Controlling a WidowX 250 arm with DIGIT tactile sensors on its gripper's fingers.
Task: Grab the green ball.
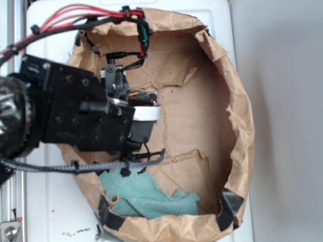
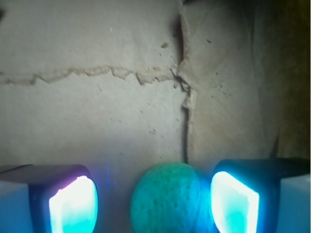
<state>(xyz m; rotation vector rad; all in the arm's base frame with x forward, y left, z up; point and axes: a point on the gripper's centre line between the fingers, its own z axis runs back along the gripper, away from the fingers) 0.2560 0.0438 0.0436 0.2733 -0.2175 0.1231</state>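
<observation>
The green ball [image 2: 165, 199], mint-green with a dimpled texture, rests on brown paper at the bottom of the wrist view. My gripper [image 2: 153, 204] is open and straddles it. The left pad [image 2: 73, 204] stands a clear gap away from the ball. The right pad [image 2: 233, 201] is close beside the ball, and no contact shows. In the exterior view the black arm and gripper [image 1: 144, 116] reach down into the paper bag and cover the ball.
The torn brown paper bag [image 1: 237, 116] has raised walls all around. A teal terry rag [image 1: 146, 199] lies at its near edge. Black tape [image 1: 229, 204] patches the rim. Red and black cables [image 1: 75, 15] run along the top left.
</observation>
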